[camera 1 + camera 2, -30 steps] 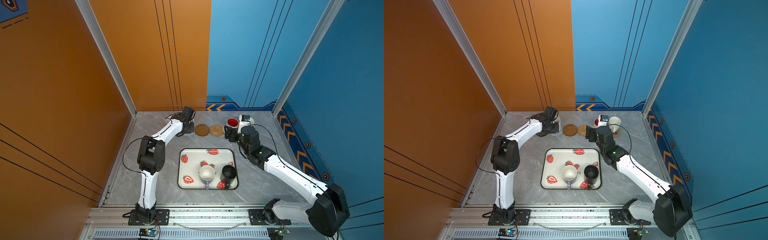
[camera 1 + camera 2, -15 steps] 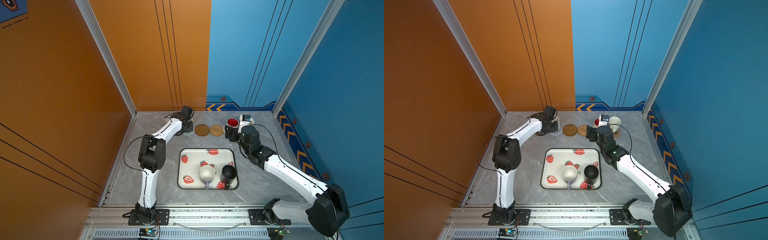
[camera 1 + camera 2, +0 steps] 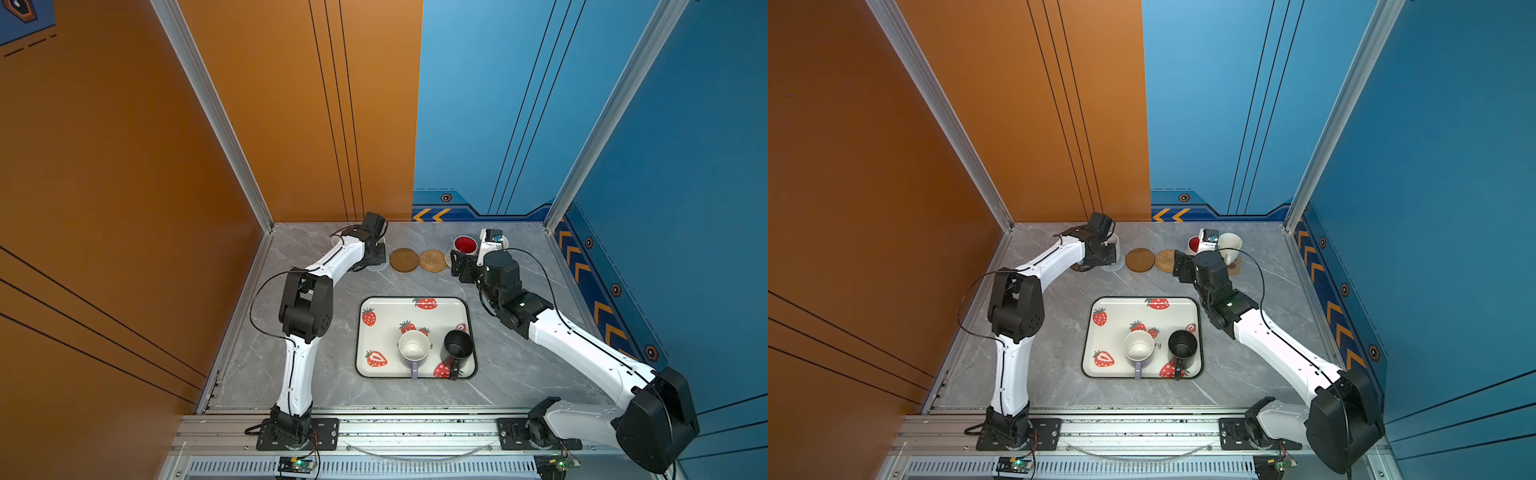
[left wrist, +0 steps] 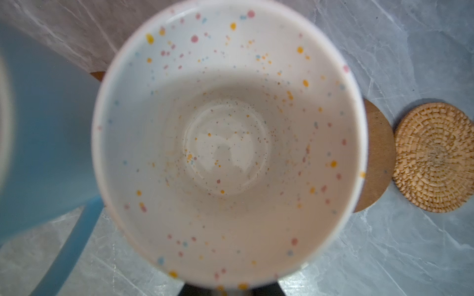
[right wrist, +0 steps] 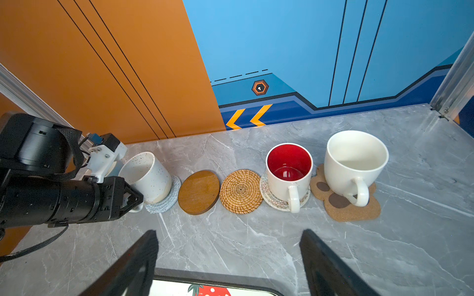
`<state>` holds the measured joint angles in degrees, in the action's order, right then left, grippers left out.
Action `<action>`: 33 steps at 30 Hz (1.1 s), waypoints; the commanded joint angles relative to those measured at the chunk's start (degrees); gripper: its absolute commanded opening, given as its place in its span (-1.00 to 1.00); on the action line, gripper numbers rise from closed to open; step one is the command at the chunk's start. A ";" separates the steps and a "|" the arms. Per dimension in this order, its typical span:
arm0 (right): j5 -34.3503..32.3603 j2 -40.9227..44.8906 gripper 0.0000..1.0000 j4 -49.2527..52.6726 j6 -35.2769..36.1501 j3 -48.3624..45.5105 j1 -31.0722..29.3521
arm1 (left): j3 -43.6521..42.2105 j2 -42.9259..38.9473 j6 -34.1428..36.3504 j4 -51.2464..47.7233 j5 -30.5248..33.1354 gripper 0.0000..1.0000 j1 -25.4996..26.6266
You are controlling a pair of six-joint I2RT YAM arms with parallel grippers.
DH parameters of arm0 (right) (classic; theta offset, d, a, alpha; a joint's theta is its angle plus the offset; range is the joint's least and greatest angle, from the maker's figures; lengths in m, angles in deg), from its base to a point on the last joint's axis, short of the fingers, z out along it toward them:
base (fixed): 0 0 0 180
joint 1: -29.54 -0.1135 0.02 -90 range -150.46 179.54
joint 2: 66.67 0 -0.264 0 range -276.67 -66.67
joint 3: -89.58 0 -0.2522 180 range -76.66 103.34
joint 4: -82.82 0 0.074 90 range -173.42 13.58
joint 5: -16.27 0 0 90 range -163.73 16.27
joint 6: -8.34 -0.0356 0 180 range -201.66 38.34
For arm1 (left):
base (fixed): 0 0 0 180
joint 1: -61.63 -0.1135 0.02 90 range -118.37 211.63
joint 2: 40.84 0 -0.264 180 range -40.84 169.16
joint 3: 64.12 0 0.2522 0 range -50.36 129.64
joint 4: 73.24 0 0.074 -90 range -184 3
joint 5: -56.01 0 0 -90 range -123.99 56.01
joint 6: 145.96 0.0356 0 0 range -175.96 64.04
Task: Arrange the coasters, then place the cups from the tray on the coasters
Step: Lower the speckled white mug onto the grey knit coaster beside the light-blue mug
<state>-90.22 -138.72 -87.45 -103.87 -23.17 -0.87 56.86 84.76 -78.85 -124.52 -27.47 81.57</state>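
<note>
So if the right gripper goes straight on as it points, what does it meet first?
Likely the rattan coaster, bare between the brown disc and red-lined mug; depth is unclear.

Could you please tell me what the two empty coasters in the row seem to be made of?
The brown disc looks like smooth, satin-finished wood, with faint grain showing. The tan round coaster looks like matte woven rattan, coiled in rings.

Lavender cup (image 3: 413, 347), black cup (image 3: 457, 345) — upright on tray (image 3: 390, 309).
</note>
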 commanded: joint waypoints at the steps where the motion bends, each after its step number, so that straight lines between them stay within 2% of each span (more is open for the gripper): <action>1: 0.56 0.33 0.70 0.52 -0.85 -0.31 0.27 | 2.62 -0.50 0.53 2.21 -0.02 -1.00 -0.17; 31: 0.59 0.68 0.69 0.60 -1.16 -0.72 0.49 | 1.68 0.68 1.01 0.61 -0.30 -1.00 0.27; 33: 0.63 0.76 0.69 0.68 -1.16 -0.70 0.50 | 1.64 0.70 1.01 0.31 -0.42 -0.95 0.35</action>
<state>-90.22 -138.72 -87.45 -104.25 -23.17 -0.76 56.86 85.42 -78.83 -124.72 -27.66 81.57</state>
